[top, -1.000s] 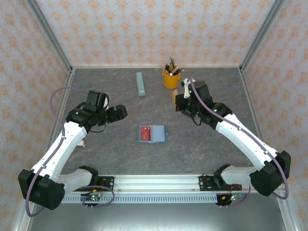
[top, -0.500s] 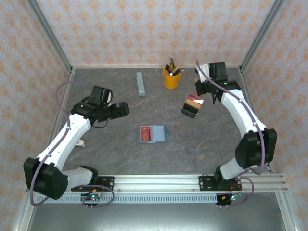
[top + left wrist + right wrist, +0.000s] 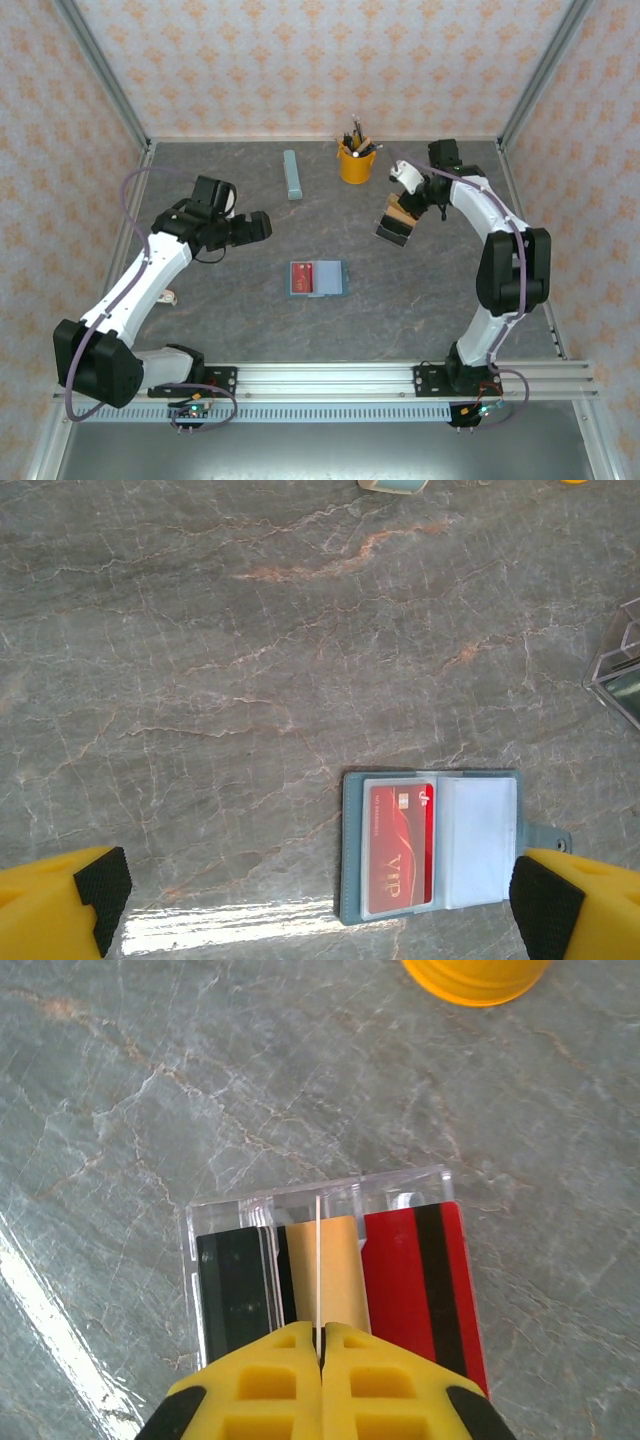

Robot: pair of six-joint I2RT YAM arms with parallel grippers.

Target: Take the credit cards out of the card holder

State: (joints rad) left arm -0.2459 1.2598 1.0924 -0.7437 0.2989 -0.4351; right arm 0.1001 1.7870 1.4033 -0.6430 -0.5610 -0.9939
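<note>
Moved: right gripper (image 3: 320, 1335) has lowered towards the clear plastic compartment tray (image 3: 215, 1210), right of centre. Its jaws are together above the tan credit card (image 3: 340, 1270); release unclear. Meanwhile left gripper (image 3: 322, 898) is spread wide to the left of and behind the teal-blue folding card holder (image 3: 480, 840), which lies open mid-desk, long axis left-right, tab right. One red credit card (image 3: 400, 850) remains pocketed, long axis near-far.

Robot test cell, aluminium rail (image 3: 330, 380), wallpapered walls (image 3: 300, 60), stone-look tabletop (image 3: 250, 320)
</note>
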